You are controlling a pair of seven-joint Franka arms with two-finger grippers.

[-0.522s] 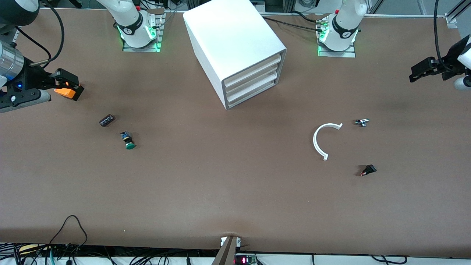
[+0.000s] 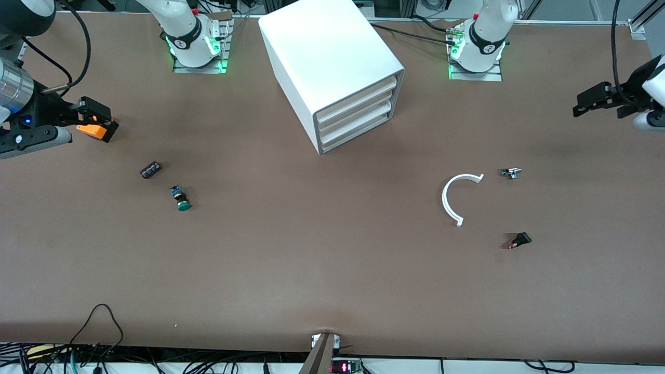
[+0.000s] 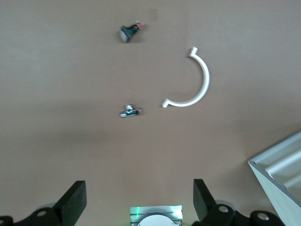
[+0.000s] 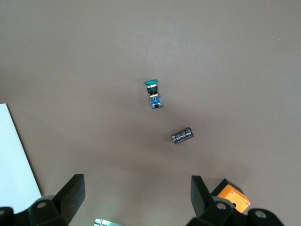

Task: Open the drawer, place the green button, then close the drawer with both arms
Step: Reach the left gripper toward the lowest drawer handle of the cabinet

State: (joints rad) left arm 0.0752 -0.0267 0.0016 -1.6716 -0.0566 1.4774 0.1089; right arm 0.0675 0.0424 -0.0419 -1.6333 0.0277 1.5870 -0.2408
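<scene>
Brown tabletop lies bare along the edge nearest the front camera, wide room for both arms. Toward the left arm's end, one black switch with an orange tip sits nearest, then one white half-ring and one small metal fitting. Toward the right arm's end lie one green-capped button on its side and, a little farther, one dark stubby cylinder. Farther still stands one white cabinet with three stacked drawers, all shut; the lowest drawer is flush. The left gripper hangs with fingers spread, holding nothing, at its table end; the right gripper, likewise spread and unloaded, hangs over its end.
</scene>
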